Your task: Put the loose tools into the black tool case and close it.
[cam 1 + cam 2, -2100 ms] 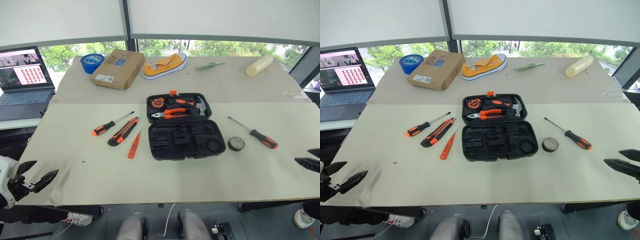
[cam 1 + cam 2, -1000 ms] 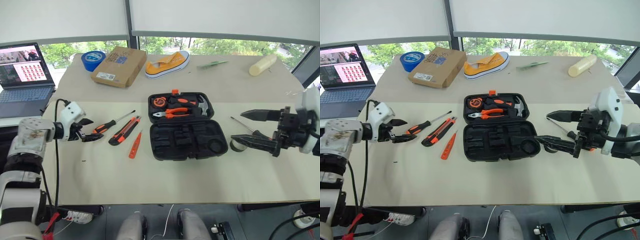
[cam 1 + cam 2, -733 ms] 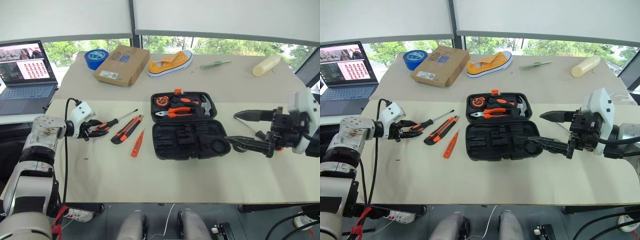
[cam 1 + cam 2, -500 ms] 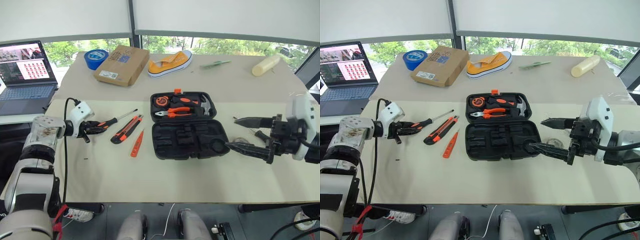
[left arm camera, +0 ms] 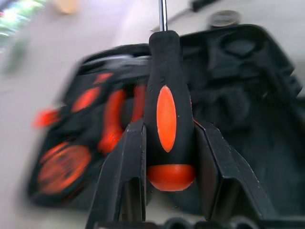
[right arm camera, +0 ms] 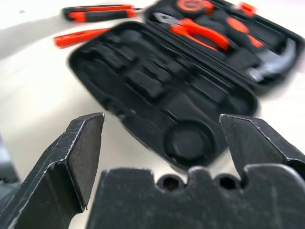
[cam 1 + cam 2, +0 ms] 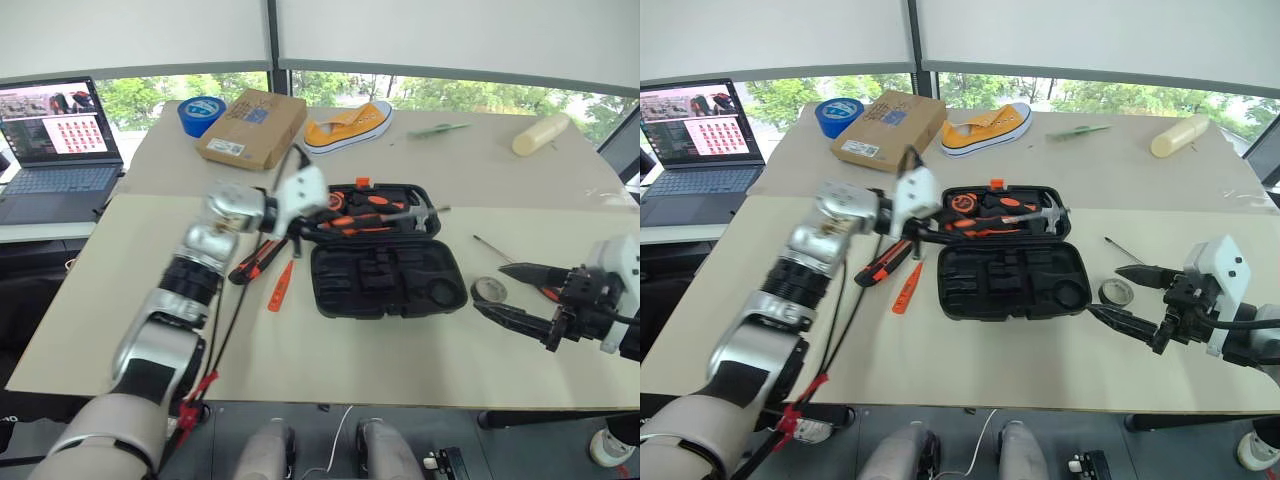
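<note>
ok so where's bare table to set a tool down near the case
Bare: the wide strip of table in front of the black tool case. Crowded: case's left, by the utility knife and tester screwdriver; its right, by the tape roll.

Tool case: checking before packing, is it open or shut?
Open. The case lies spread flat, lid half holding pliers and hammer, front slots bare.

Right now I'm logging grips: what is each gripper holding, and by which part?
The left gripper holds a long screwdriver with an orange-black handle by its handle. The right gripper is open and holds nothing.
</note>
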